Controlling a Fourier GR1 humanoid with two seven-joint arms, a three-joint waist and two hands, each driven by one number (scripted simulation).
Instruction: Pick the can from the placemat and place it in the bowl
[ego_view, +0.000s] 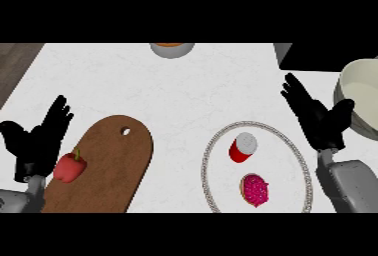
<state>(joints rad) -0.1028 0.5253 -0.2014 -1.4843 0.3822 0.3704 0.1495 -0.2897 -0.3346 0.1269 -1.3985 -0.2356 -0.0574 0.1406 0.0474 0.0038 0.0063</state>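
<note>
A red can (242, 148) with a silver top stands on a round white placemat (221, 145) with a beaded rim, at the lower right of the counter. The cream bowl (359, 95) sits at the right edge, partly cut off. My right hand (316, 117) is open, fingers straight and pointing up, between the placemat and the bowl, apart from the can. My left hand (38, 139) is open at the left edge, fingers up, resting and holding nothing.
A pink-frosted donut (255, 189) lies on the placemat below the can. A brown cutting board (111, 160) with a red bell pepper (69, 167) on its left side lies beside my left hand. A grey bowl (172, 48) stands at the counter's far edge. A black area (317, 55) fills the upper right.
</note>
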